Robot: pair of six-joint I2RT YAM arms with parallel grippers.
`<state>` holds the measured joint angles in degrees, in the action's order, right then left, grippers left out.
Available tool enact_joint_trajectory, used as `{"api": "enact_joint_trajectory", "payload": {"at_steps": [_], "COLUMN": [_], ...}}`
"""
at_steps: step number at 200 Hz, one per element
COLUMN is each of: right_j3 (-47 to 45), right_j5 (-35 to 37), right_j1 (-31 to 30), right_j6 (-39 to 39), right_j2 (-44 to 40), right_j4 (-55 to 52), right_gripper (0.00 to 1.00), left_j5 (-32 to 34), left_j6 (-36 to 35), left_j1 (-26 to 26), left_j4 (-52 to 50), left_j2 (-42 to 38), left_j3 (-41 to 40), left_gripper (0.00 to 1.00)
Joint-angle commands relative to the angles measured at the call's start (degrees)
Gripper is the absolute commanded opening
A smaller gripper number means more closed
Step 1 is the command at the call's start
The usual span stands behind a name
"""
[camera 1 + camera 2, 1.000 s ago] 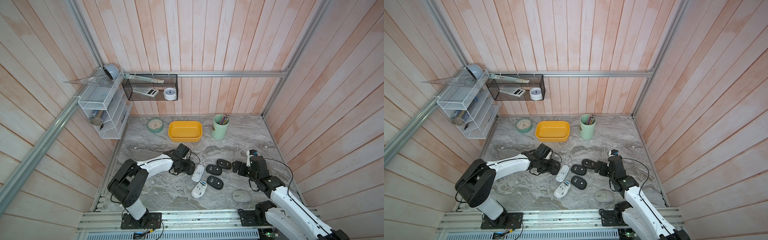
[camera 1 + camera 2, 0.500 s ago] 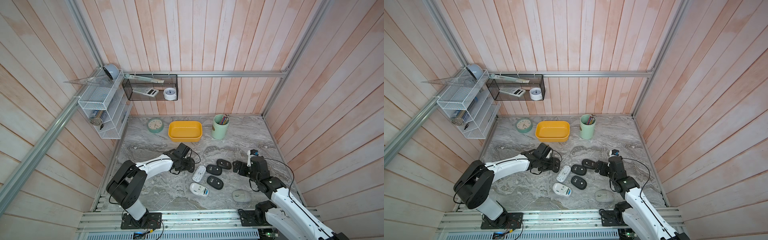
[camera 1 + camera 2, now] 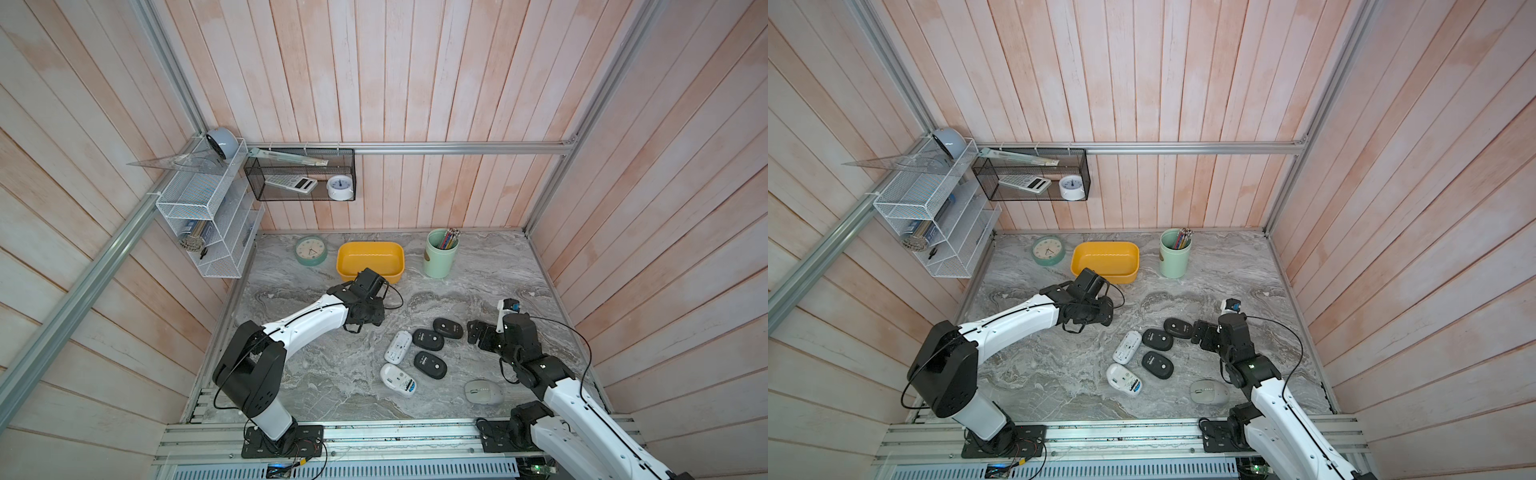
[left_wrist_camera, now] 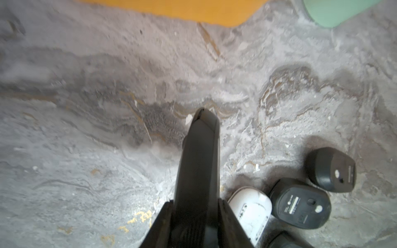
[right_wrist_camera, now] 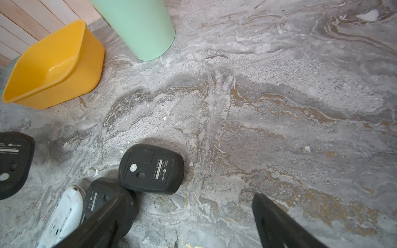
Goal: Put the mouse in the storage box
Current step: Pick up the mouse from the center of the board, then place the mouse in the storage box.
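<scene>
While our left end effector (image 4: 204, 117) is closed on a black mouse, our right end effector (image 5: 191, 195) spreads wide beside another black mouse (image 5: 150, 168), far from the storage box (image 3: 395, 275) at the back edge of the bench (image 3: 324, 374); its touching neighbour mouse (image 3: 428, 339) may foul our pinch.

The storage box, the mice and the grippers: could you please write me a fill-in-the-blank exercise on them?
The storage box contains ___ mice.
The black mice number ___.
The left gripper is ___, gripping a black mouse.
The right gripper stands ___.
Missing words: no; four; closed; open.
</scene>
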<state>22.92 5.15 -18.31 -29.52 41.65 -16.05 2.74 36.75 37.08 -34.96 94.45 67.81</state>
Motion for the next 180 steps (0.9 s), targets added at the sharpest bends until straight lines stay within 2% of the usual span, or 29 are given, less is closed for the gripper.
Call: {"api": "enact_joint_trajectory", "payload": {"at_steps": [1, 99, 149, 180], "right_j3": [-1.40, -3.73, -4.28, -4.30], "right_j5": [1.97, 3.28, 3.32, 3.49], "right_j1": [-0.33, -0.42, -0.50, -0.77], "right_j6": [0.60, 0.43, 0.43, 0.60], "right_j2": [-1.25, -5.88, -6.94, -6.56], "right_j4": [0.37, 1.85, 2.37, 2.91], "right_gripper": [0.97, 0.97, 0.97, 0.97], "left_j5": [5.12, 15.48, 21.90, 25.58], "left_j6": [-2.98, -11.03, -14.99, -17.15], "left_j1": [-0.08, -4.48, -6.92, -7.85], "left_j4": [-6.51, -19.23, -23.68, -25.26], "left_j2": [1.11, 5.71, 12.18, 18.86], "left_j3": [4.95, 25.85, 37.59, 44.33], "left_gripper": [0.09, 0.09, 0.09, 0.08]}}
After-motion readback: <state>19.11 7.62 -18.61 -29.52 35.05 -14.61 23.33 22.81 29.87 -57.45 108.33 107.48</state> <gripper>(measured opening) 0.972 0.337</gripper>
